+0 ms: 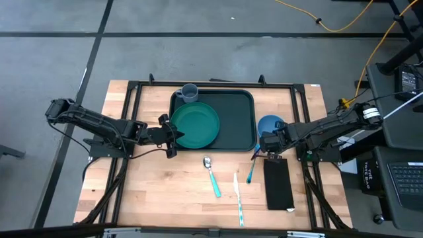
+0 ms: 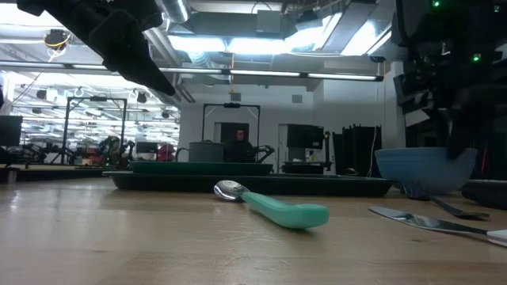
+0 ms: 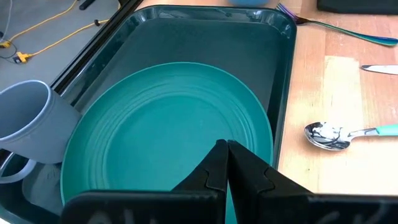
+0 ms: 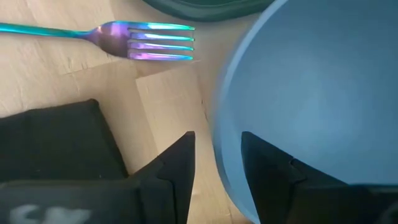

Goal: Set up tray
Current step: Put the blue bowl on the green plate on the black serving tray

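in your left wrist view the mug (image 3: 28,127) is cut by the frame edge, and closed dark fingers (image 3: 227,171) hide the plate's (image 3: 168,130) near rim. in your right wrist view the blue bowl (image 4: 311,93) runs past the edge. in your low view the knife (image 2: 444,224) is cropped, the background person blurred.

arms: two, dark, jointed, matte black
left hand (image 3: 225,163): black angular fingers
right hand (image 4: 216,163): black wedge-shaped fingers
cables: black, along the arms
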Tool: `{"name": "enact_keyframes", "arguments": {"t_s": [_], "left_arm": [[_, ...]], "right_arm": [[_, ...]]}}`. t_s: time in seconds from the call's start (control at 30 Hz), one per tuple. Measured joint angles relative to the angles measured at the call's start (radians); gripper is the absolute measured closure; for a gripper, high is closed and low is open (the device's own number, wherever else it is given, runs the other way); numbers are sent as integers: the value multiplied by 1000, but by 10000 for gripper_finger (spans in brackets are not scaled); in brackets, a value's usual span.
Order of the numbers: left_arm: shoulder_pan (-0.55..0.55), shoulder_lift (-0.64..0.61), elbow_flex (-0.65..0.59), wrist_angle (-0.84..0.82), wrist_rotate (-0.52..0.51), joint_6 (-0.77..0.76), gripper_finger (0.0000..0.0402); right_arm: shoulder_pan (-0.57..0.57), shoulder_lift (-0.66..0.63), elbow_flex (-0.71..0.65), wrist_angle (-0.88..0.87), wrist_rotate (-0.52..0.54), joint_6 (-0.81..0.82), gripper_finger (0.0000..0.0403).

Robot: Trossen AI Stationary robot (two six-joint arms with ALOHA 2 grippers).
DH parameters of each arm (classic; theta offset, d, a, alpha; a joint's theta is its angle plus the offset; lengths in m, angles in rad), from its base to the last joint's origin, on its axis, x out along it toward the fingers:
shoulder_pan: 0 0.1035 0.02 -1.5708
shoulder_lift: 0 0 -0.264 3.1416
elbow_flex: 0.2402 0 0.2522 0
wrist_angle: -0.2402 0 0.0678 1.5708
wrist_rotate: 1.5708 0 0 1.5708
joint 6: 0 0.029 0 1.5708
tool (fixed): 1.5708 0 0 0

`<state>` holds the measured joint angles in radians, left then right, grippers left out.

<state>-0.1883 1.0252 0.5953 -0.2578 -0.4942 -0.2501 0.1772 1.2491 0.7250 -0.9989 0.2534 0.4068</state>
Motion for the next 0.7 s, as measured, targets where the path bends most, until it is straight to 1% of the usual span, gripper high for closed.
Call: {"name": "enact_keyframes", "arguments": {"t_s": [0.1, 0.23, 0.5, 0.7], "left_arm": [[0, 0, 0, 0, 0, 0, 398], [0, 0, 0, 0, -1, 0, 398], [0, 0, 0, 0, -1, 0, 398], [0, 0, 0, 0, -2, 0, 398]], "right_arm": [[0, 15, 0, -2, -16, 0, 280], [0, 34, 0, -1, -19, 0, 308], [0, 32, 0, 21, -22, 3, 388], [0, 32, 0, 23, -21, 8, 389]]}}
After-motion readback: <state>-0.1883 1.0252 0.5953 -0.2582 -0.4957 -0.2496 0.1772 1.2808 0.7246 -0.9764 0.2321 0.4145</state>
